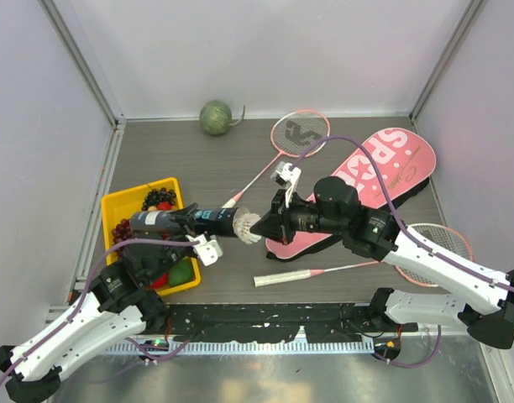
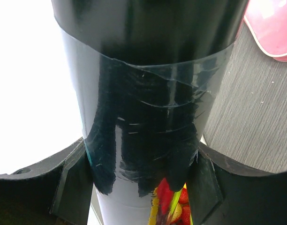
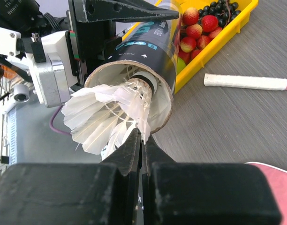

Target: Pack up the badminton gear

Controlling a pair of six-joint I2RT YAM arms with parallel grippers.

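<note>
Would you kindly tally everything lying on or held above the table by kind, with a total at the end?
pink-framed rackets: 2
black tube: 1
feather shuttlecock, in view at the tube's mouth: 1
pink racket bag: 1
yellow fruit tray: 1
green melon: 1
Total: 7

Yellow fruit tray [image 1: 123, 206], green melon [image 1: 215, 117]
</note>
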